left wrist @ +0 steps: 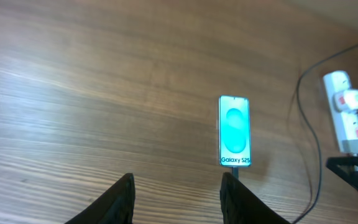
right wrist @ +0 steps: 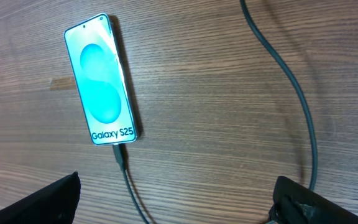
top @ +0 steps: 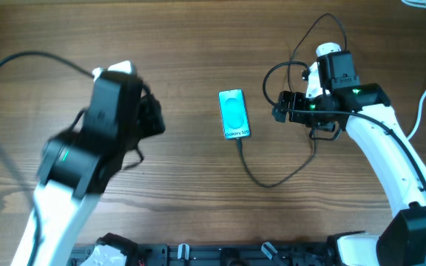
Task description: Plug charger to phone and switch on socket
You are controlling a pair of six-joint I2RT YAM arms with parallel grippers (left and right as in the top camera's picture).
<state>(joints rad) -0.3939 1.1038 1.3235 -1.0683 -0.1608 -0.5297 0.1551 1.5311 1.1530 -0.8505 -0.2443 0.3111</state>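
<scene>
So the phone (top: 234,114) is lying flat on the wooden table (top: 183,192), screen up and glowing cyan, with "Galaxy S25" readable on its bottom edge. The charger (right wrist: 298,99) is plugged into that bottom edge, and the right wrist view shows the little plug tip seated in the port. From there the black cable runs away from the phone's bottom, loops round to the phone's right and climbs back up toward the socket (left wrist: 344,115). The socket sits well off the phone's right side, with the white adapter block (left wrist: 353,98) stuck in it. It's got red marks on it, but I honestly can't tell whether the switch is on.

The left gripper (left wrist: 179,186) hangs off to the phone's left, with the fingers spread apart and nothing between them. The right gripper (right wrist: 176,193) is on the phone's right side, nearer the socket. Its fingers are also wide apart and empty, with the cable passing underneath.
</scene>
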